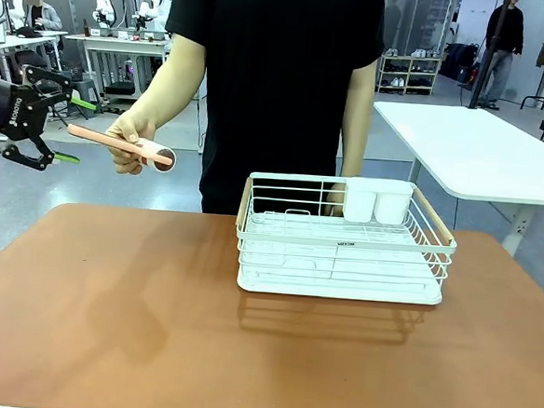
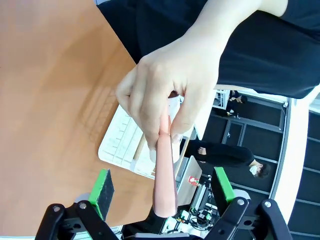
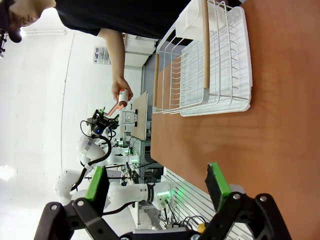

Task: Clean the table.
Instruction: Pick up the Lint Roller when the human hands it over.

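You are looking across a reddish-brown table [image 1: 107,295] that fills the lower half of the front view. A white wire rack [image 1: 343,256] stands on it, just right of centre, with two white cups [image 1: 358,199] side by side in its far right corner.

A person [image 1: 272,73] in a black shirt stands behind the table at the top centre. Their hand [image 1: 131,147], at the upper left, grips a tool [image 1: 108,139] with a long pink handle and a round white head. The handle points toward the left edge of the frame.

Your left gripper [image 1: 85,135] hangs in the air at that left edge, its jaws spread wide. The tip of the handle lies between its fingers. In the left wrist view the handle runs from the bottom centre up to the hand in the middle of the frame, with a green pad [image 2: 102,192] on each side. Both pads stand apart from the handle, so the gripper holds nothing.

In the right wrist view your right gripper [image 3: 156,182] sits at the bottom of the frame, jaws also spread wide, with nothing between them. The table runs down the right side of that frame, and the rack lies at the upper right.

A white table [image 1: 482,144] stands farther back, at the upper right of the front view.
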You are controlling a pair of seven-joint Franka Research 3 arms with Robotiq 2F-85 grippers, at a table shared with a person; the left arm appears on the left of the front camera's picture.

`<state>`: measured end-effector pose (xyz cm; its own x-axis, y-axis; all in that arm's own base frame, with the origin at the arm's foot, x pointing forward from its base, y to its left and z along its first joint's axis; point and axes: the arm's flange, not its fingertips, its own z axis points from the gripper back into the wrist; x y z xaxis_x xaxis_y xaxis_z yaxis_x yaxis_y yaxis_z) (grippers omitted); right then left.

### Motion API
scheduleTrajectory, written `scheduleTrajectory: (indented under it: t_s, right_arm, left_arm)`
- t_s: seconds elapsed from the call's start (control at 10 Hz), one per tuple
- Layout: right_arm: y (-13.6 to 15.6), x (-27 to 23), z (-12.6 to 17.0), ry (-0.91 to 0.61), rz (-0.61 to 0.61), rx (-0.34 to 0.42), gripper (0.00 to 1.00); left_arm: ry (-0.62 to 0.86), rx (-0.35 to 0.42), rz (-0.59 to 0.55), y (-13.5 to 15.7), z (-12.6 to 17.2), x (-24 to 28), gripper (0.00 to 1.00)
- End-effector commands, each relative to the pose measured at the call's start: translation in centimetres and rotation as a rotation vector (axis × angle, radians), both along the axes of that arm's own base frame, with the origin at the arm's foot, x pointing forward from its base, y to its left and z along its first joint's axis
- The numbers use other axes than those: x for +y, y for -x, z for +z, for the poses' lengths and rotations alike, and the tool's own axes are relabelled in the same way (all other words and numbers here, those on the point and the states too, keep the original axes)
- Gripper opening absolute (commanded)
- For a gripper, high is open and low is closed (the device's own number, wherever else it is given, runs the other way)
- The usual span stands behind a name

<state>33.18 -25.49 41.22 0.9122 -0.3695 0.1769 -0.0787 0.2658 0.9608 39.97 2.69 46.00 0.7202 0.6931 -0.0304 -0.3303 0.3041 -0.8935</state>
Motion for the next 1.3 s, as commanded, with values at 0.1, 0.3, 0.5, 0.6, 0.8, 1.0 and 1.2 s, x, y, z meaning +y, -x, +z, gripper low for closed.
scheduleTrajectory:
  t_s: [0.1, 0.3, 0.5, 0.6, 0.8, 1.0, 1.2]
  right_arm:
    - [0.4, 0.1, 0.3, 0.001, 0.009, 0.001, 1.00]
    - [0.4, 0.1, 0.3, 0.001, 0.009, 0.001, 1.00]
    - [0.4, 0.1, 0.3, 0.001, 0.009, 0.001, 1.00]
    - [0.4, 0.1, 0.3, 0.001, 0.009, 0.001, 1.00]
    - [0.4, 0.1, 0.3, 0.001, 0.009, 0.001, 1.00]
    - [0.4, 0.1, 0.3, 0.001, 0.009, 0.001, 1.00]
    - [0.4, 0.1, 0.3, 0.001, 0.009, 0.001, 1.00]
  left_arm:
    - [-0.009, -0.033, 0.014, -0.9, -1.4, -1.1, 1.00]
    - [-0.007, -0.038, 0.015, -1.5, -1.7, -1.3, 1.00]
    - [-0.006, -0.041, 0.013, -1.8, -1.7, -1.6, 1.00]
    - [-0.005, -0.040, 0.012, -1.9, -1.7, -1.7, 1.00]
    - [-0.003, -0.044, 0.010, -2.3, -1.6, -1.8, 0.95]
    - [0.002, -0.049, 0.012, -2.6, -1.6, -1.7, 0.75]
    - [0.003, -0.052, 0.006, -2.5, -1.5, -1.8, 0.56]
